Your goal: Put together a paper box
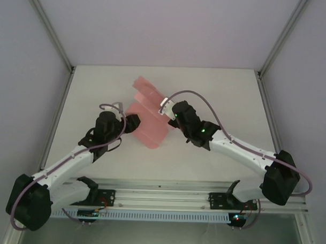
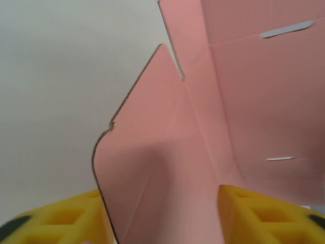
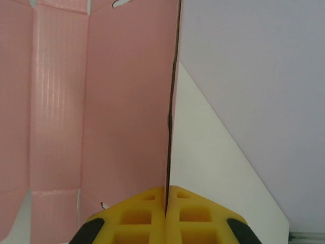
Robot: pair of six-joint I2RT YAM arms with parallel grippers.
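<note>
Pink paper box [image 1: 148, 124] sits centre frame, bare table [image 1: 228, 97] all around; right gripper [image 3: 166, 192] clenches its edge, left gripper [image 2: 160, 195] gapes around a flap.

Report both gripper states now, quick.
Left gripper: open, a flap of the paper box between its fingers.
Right gripper: shut on the paper box's edge.

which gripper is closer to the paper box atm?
Right. The right gripper is shut on the paper box's right edge, touching it. The left gripper sits open at its left side, a raised flap between its jaws; contact can't be told.
</note>
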